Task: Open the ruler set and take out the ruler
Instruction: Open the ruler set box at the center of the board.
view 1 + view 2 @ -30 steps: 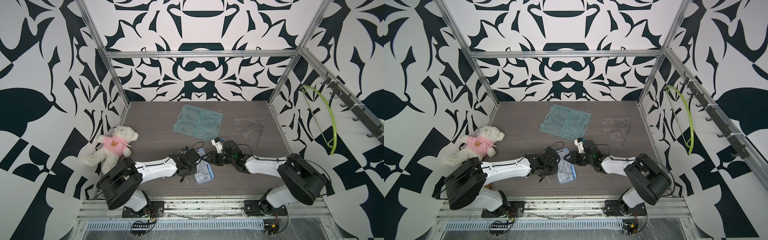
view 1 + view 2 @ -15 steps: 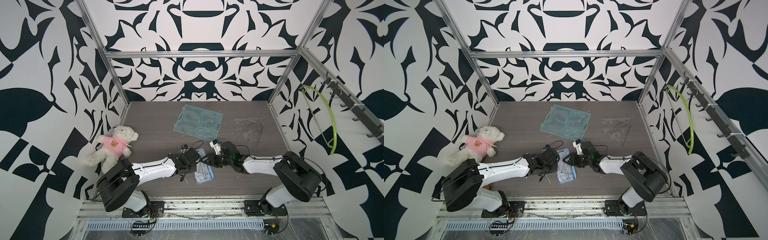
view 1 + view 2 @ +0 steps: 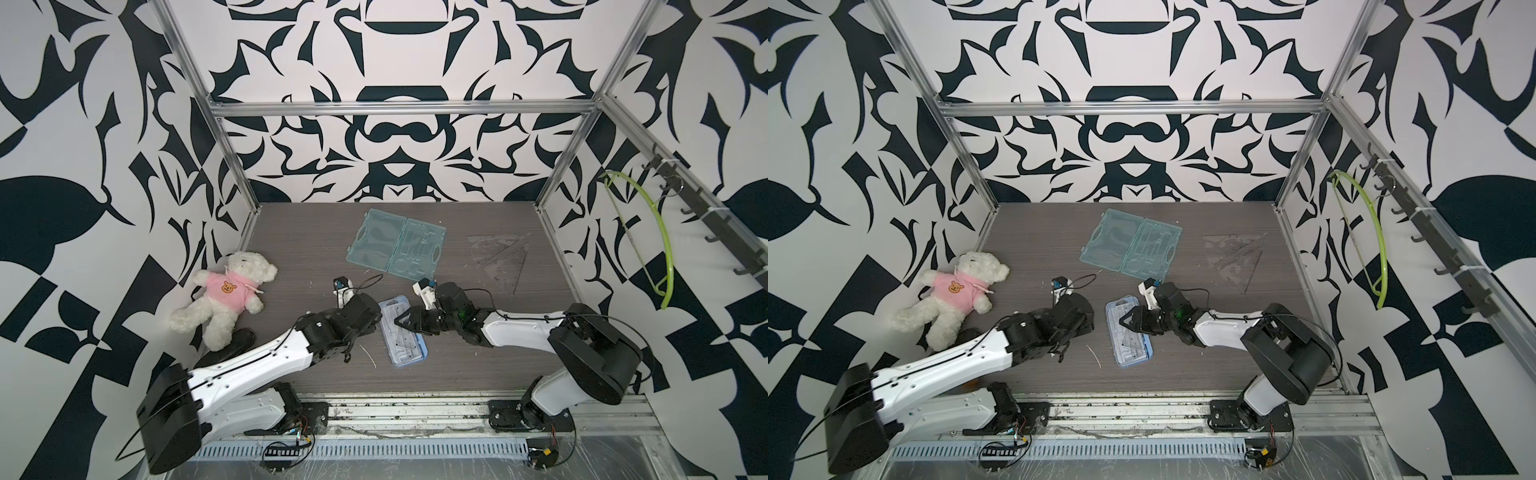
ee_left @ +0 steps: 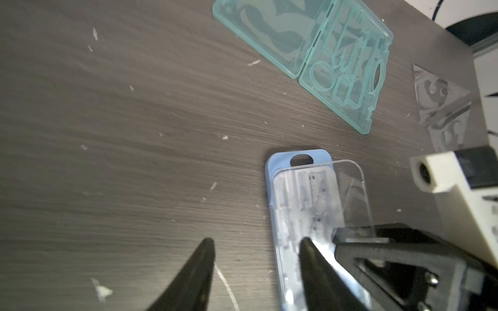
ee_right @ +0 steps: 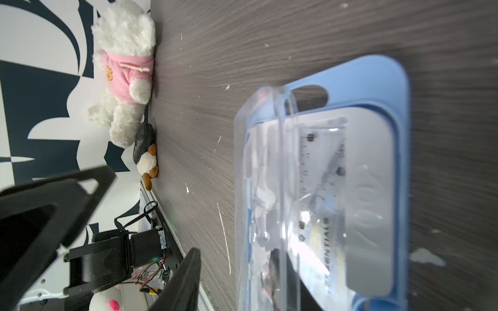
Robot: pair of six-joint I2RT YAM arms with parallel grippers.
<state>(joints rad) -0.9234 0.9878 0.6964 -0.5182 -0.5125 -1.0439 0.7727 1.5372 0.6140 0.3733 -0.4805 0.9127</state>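
Top views: left gripper (image 3: 373, 321) has just let go, at the left edge of the ruler set (image 3: 405, 337); right gripper (image 3: 402, 321) over its far half.
Left wrist: left jaws spread, empty, one tip over the set; clear lid (image 4: 350, 188) rests raised on the right gripper.
Right wrist: right jaws part-spread astride the lid's lip, no pinch evident; ruler (image 5: 310, 161) inside, under the lid.
Finding: set cracked open; ruler not out.

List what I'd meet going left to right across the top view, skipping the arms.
teddy bear → ruler set → triangles → hanger. The teal case is left out: it sits behind the ruler set, over the same stretch.
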